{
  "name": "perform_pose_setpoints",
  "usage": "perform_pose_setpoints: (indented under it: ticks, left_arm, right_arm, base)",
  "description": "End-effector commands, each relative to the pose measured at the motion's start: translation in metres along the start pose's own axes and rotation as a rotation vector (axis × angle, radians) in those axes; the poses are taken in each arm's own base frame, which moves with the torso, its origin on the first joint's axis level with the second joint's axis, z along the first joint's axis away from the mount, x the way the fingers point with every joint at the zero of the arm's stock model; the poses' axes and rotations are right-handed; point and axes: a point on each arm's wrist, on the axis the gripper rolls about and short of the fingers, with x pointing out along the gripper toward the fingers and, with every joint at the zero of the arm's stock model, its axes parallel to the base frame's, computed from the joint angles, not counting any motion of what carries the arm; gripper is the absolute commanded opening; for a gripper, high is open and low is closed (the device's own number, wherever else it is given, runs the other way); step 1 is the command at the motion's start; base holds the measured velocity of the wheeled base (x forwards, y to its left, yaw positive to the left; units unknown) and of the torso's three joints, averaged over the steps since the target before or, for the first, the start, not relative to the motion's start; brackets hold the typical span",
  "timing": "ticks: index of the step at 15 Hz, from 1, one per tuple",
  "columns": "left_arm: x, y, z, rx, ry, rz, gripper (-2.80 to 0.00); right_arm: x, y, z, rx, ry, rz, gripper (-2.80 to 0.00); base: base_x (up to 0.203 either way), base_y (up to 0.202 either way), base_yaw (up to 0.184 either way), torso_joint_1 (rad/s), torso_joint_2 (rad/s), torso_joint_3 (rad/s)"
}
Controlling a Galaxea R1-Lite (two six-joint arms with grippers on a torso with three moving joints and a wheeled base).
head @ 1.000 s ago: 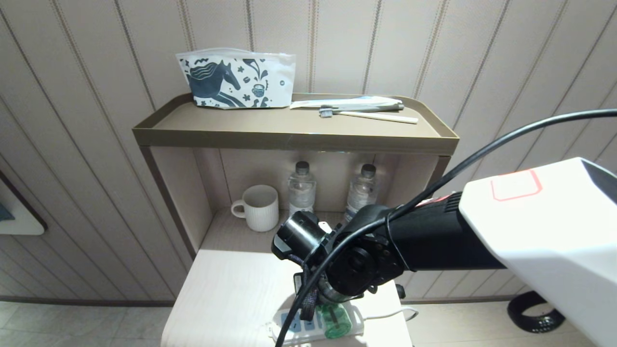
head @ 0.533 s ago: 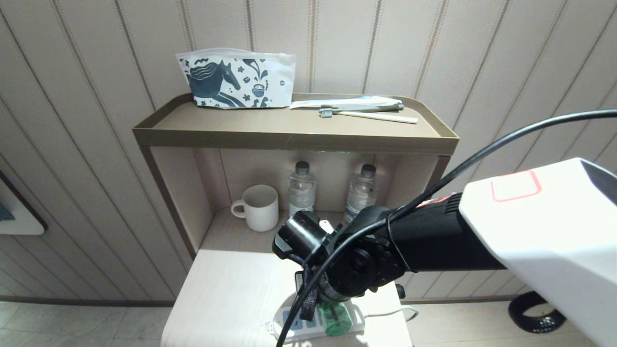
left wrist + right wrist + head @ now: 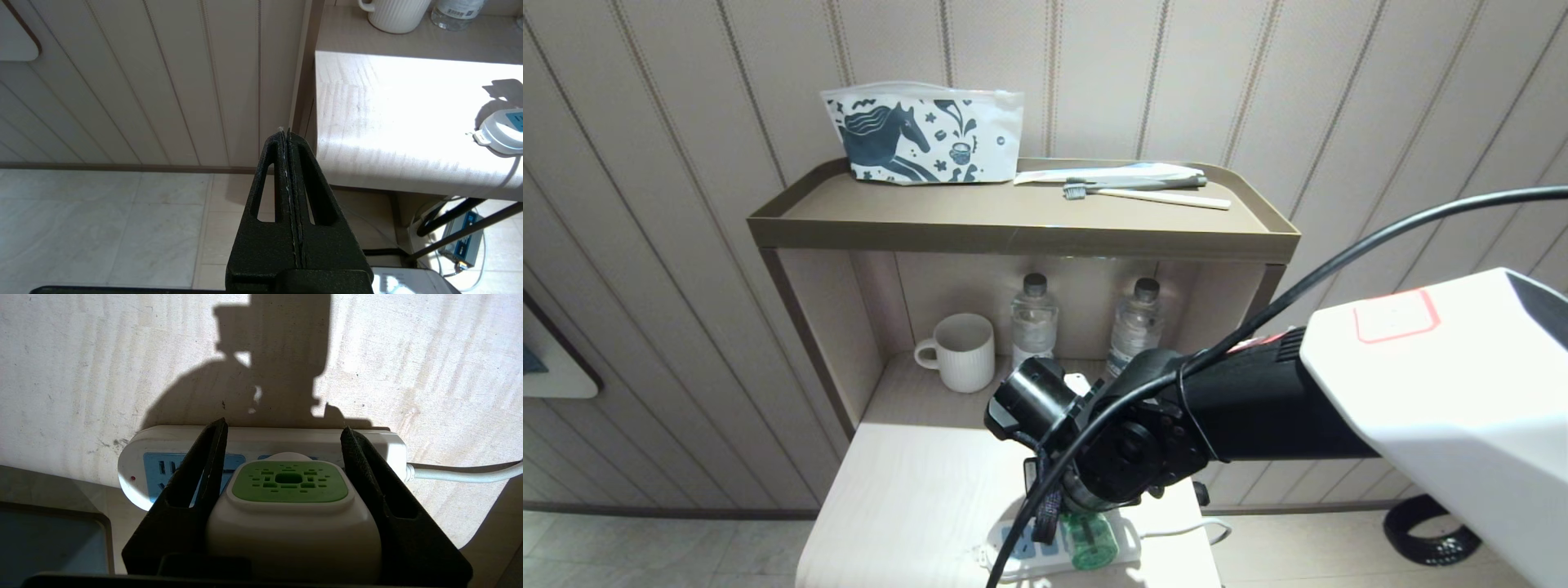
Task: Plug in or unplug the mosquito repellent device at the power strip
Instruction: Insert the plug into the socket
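Repellent device gripped over the power strip.

The mosquito repellent device [image 3: 292, 510] is clamped at its white head by the right gripper [image 3: 286, 437] over the power strip [image 3: 1013, 549], which lies at the table's [image 3: 915, 490] near edge. The left gripper [image 3: 286, 136] is closed beside the table.

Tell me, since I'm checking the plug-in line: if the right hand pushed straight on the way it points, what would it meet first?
Probably the power strip: the right hand, closed on the mosquito repellent device, points at its blue sockets. The gap between device and strip is hard to judge.
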Motion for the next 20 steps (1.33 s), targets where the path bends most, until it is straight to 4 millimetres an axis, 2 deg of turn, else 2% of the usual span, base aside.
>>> perform_pose_setpoints:
  ticks: [1, 5, 12, 20]
  left_arm:
    - [0.0, 0.0, 0.0, 0.0, 0.003, 0.0, -2.8]
    - [0.0, 0.0, 0.0, 0.0, 0.003, 0.0, -2.8]
    - [0.0, 0.0, 0.0, 0.0, 0.003, 0.0, -2.8]
    - [0.0, 0.0, 0.0, 0.0, 0.003, 0.0, -2.8]
  right_arm:
    - [-0.002, 0.002, -0.004, 0.008, 0.006, -0.003, -2.8]
    - [-0.011, -0.004, -0.007, 0.021, 0.0, 0.0, -2.8]
    - [-0.014, -0.008, -0.014, 0.025, 0.012, -0.015, -2.8]
    - [-0.006, -0.007, -0.02, 0.017, 0.001, -0.021, -2.8]
  base:
    - [0.0, 0.0, 0.0, 0.0, 0.0, 0.0]
    - [0.0, 0.0, 0.0, 0.0, 0.0, 0.0]
    - [0.0, 0.0, 0.0, 0.0, 0.0, 0.0]
    - [0.0, 0.0, 0.0, 0.0, 0.0, 0.0]
